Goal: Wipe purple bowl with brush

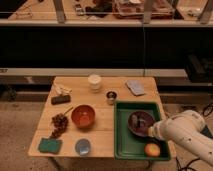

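The table was seen to be pale wood, matt. The green tray at its front right corner looked like smooth plastic, faintly shiny. The purple bowl in it was dull (a small glint was caught inside). The gripper, held at that bowl's right rim, was carried on an arm cased in smooth white shell. The orange bowl was glossier and the green sponge matt.
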